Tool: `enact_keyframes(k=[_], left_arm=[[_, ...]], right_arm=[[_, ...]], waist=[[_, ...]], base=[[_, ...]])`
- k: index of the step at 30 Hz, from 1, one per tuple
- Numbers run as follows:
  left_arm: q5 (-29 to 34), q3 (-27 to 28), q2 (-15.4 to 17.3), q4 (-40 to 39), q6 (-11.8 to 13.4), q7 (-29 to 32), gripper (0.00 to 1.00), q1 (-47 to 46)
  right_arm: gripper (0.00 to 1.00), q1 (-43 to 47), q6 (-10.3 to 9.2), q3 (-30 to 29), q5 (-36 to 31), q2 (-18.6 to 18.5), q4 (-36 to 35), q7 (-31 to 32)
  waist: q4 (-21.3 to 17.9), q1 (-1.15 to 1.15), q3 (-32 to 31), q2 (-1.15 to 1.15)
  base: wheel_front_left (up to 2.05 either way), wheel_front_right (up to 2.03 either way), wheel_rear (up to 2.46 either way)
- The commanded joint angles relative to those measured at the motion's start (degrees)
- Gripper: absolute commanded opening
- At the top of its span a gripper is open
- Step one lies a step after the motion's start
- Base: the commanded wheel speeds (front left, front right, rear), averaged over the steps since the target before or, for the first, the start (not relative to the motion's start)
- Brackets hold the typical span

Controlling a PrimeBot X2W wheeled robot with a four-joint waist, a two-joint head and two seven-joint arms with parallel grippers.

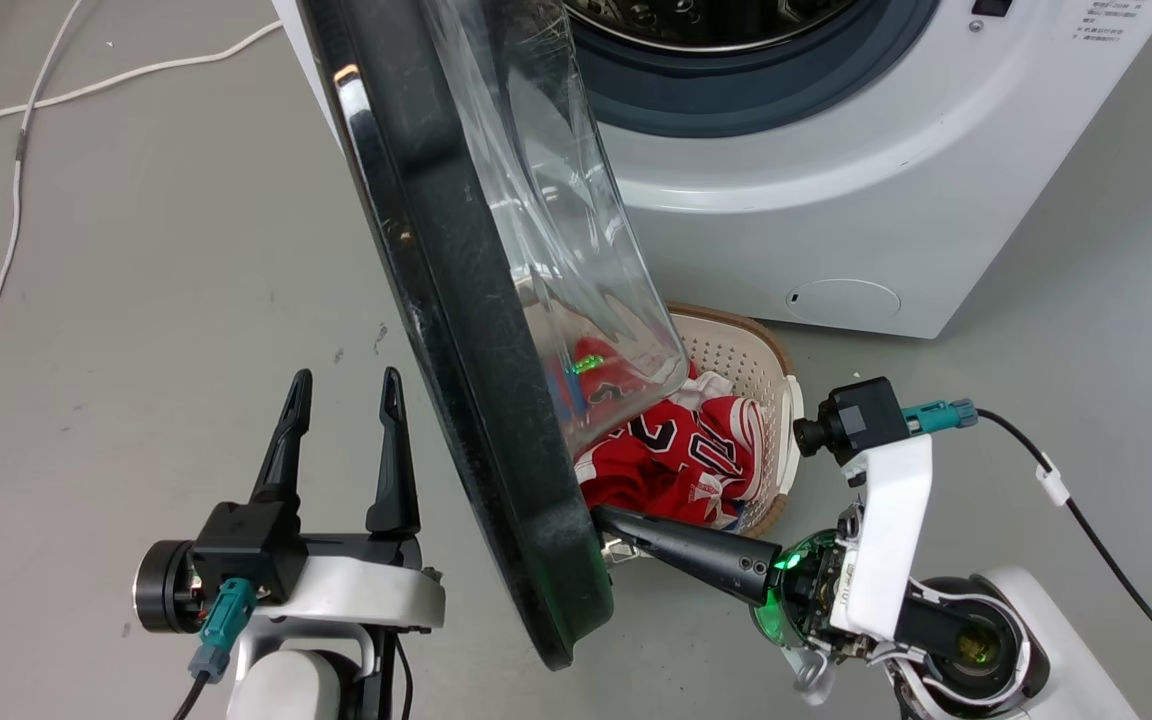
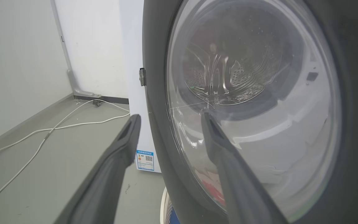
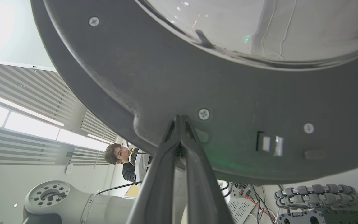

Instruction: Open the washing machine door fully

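drum [image 1: 706,15] cropped, basket [image 1: 741,358] half hidden (by door [image 1: 456,300])

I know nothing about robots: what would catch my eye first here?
The huge black washing machine door, swung out from the white washing machine, cuts across the head view's middle. The right claw, fingers shut, touches its inner rim low down; a basket of red clothing sits before the machine.
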Motion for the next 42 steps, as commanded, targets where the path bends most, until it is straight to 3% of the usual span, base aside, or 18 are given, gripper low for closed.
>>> enact_keyframes(k=[1, 6, 14, 21, 26, 30, 33, 42], left_arm=[[0.3, 0.1, -0.1, -0.1, 0.1, -0.2, 1.0, 0.7], [0.6, 0.4, -0.1, 0.3, 0.1, -0.2, 1.0, 1.4], [1.0, 1.4, -0.1, 0.7, -0.2, -0.2, 1.0, 3.7], [1.8, 2.6, -0.1, 0.8, -0.6, -0.2, 1.0, 6.8], [2.5, 3.0, -0.1, 0.7, -1.0, -0.2, 1.0, 9.2], [2.8, 2.9, -0.1, 0.6, -1.3, -0.2, 1.0, 10.8], [2.9, 2.9, -0.1, 0.5, -1.4, -0.2, 1.0, 11.4], [3.1, 3.4, -0.1, 0.3, -1.3, -0.2, 1.0, 12.6]], right_arm=[[0.0, 1.3, 0.16, 0.7, -0.2, 0.7, 0.1, 0.3], [0.0, 2.3, 0.16, -2.0, -0.6, 1.5, 0.4, -2.8], [0.0, 5.1, 0.16, -11.5, -1.5, 3.0, 0.3, -14.3], [0.0, 8.9, 0.17, -19.8, -3.6, 4.4, -1.0, -26.2], [0.0, 12.3, 0.17, -22.8, -10.7, 4.9, -1.8, -38.1], [0.0, 15.0, 0.16, -21.8, -22.7, 2.7, -2.3, -50.0], [0.0, 16.7, 0.16, -19.9, -36.4, 0.5, -1.0, -57.0], [0.0, 20.2, 0.14, -26.3, -75.3, 4.9, -8.3, -57.8]], waist=[[-0.2, 0.01, -0.2, 0.0], [-0.4, 0.01, -1.5, 0.0], [-1.4, 0.01, -4.7, 0.0], [-3.2, 0.01, -8.7, 0.0], [-4.4, 0.01, -11.4, 0.0], [-5.1, 0.01, -12.9, 0.0], [-5.4, 0.01, -13.4, 0.0], [-6.4, 0.01, -14.4, 0.0]], base=[[0.0, 0.0, 0.0], [0.0, 0.0, 0.0], [0.0, 0.0, 0.0], [0.0, 0.0, 0.0], [0.0, 0.0, 0.0], [0.0, 0.0, 0.0], [0.0, 0.0, 0.0], [0.0, 0.0, 0.0]])
